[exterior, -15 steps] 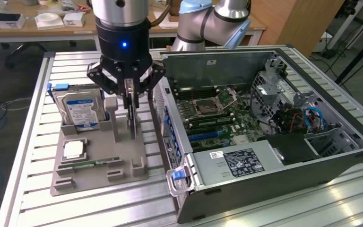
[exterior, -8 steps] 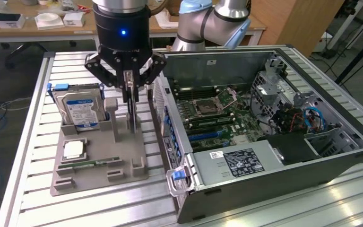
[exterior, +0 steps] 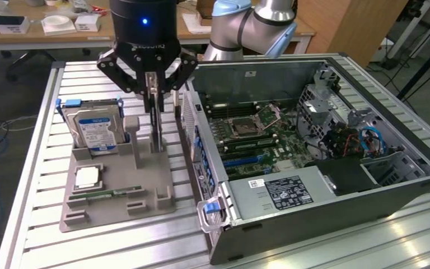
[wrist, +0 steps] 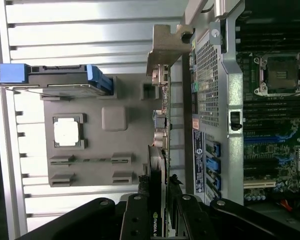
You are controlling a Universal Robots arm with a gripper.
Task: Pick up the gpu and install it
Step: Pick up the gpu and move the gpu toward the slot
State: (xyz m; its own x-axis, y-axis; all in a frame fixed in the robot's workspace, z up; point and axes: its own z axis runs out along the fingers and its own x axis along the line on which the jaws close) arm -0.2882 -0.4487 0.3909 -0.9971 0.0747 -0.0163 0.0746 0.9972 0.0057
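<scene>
Nearest, on the slatted counter (exterior: pixel 32 185), the grey holder (exterior: pixel 118 208) gives each part its own recess, so the claw can come at them from above. A memory stick (exterior: pixel 115 193) stands on its long edge, a processor chip (exterior: pixel 88 177) sits behind it, and the hard drive (exterior: pixel 94 128) is propped on edge. Just beside the drive the gpu (exterior: pixel 157 131) also stands on edge over the holder's slot, its pale bracket (wrist: pixel 166 47) at one end. I cannot tell whether its lower edge is clear of the slot. The claw (exterior: pixel 154 98) is partly closed, its fingers pinching the card's upper edge from both faces, probably so the card hangs vertical for a motherboard slot. The open computer case (exterior: pixel 312 221) lies just beside the holder. Behind, the arm (exterior: pixel 263 17) reaches over with its wrist pointing straight down.
</scene>
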